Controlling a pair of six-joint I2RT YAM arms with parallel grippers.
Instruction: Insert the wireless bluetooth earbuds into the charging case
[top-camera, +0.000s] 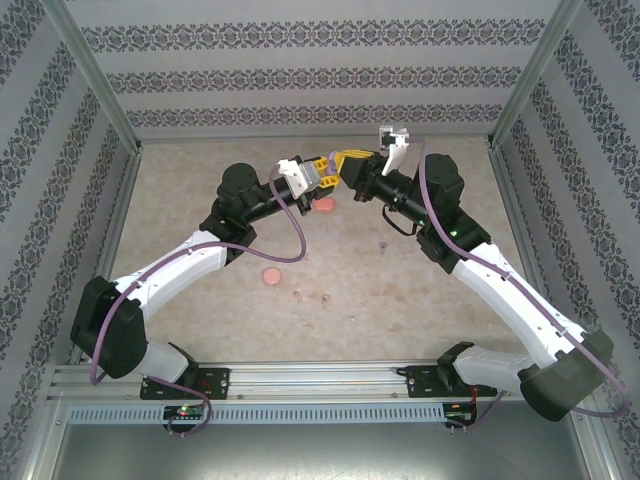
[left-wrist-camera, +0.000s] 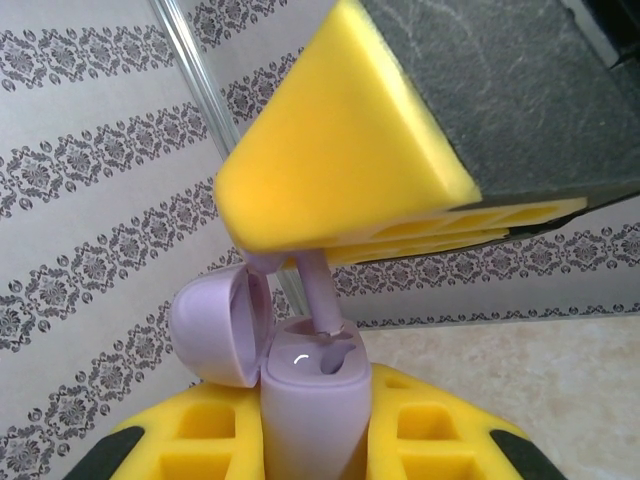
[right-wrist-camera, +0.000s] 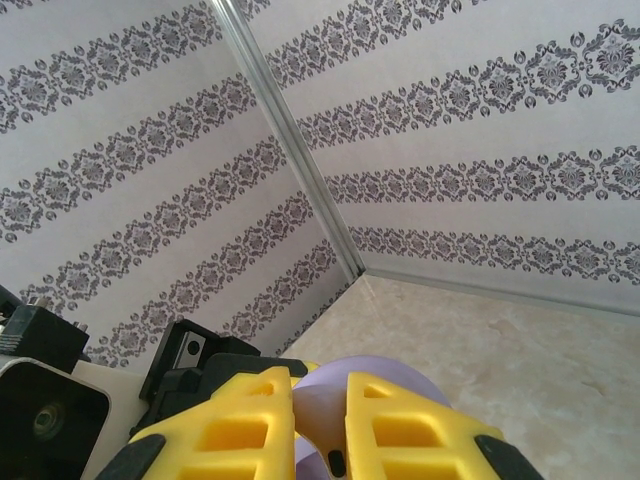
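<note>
Purple earbud held at the mouth of the open purple charging case, over the far middle of the worktop.

The left hand (left-wrist-camera: 315, 445) is clamped on the lilac charging case (left-wrist-camera: 310, 405), which stands upright with its lid (left-wrist-camera: 215, 325) swung open to the left. The right hand (right-wrist-camera: 322, 430) is pinched on the purple earbud (left-wrist-camera: 318, 290), stem pointing down, its lower end at the rim of the case's opening. Both hands meet close to the back wall (top-camera: 320, 80), midway between the corner posts. The worktop (top-camera: 180, 200) lies bare to the left and right of them. Below them is a coral-red oblong case (top-camera: 325, 205); another coral-red piece (top-camera: 270, 274), two pale pink earbuds (top-camera: 297, 294) and a loose purple earbud (top-camera: 383, 243) lie nearer the arm bases, well apart.
</note>
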